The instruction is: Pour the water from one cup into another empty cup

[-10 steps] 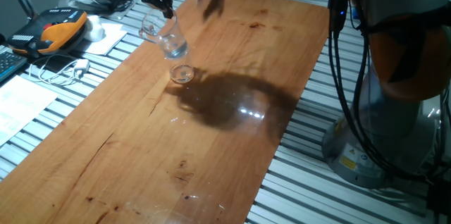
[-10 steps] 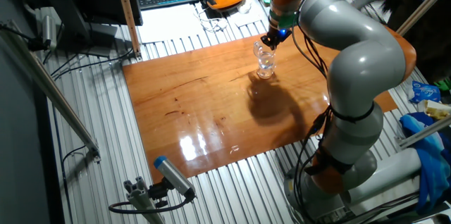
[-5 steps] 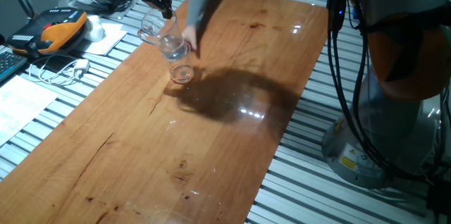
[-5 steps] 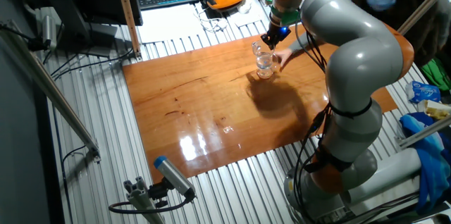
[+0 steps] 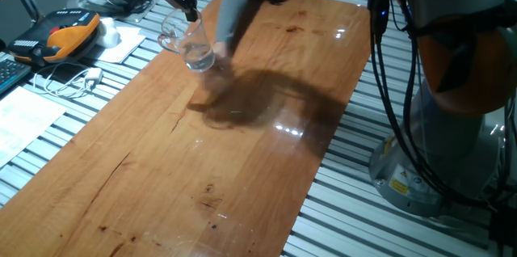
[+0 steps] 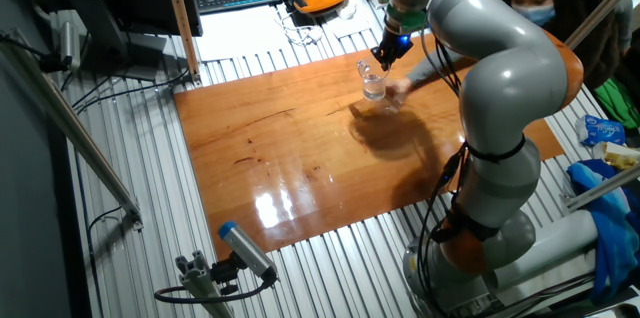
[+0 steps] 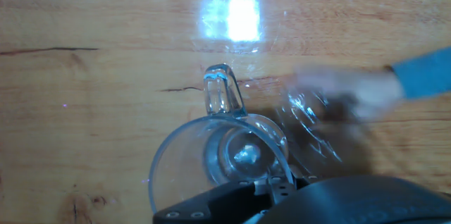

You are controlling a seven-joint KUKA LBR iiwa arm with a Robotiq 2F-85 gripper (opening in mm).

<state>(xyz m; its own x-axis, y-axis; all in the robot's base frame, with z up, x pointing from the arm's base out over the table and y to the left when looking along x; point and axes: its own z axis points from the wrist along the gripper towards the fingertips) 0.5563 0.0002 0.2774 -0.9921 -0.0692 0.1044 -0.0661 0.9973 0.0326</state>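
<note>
While clamped, tool (image 5: 191,12) — grips mug (image 5: 187,40)

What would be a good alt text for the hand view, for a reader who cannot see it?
Seen from above, a clear glass mug with a loop handle is held at its rim by the gripper over a wooden table. Beside it, a blurred human hand in a blue sleeve is on a small glass tumbler. A bright light reflection shows on the wood.

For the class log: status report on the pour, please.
Gripper shut on clear handled glass mug, held tilted above the table. Small handle-less glass tumbler in a person's hand, blurred. Sleeved arm crosses the workspace.
</note>
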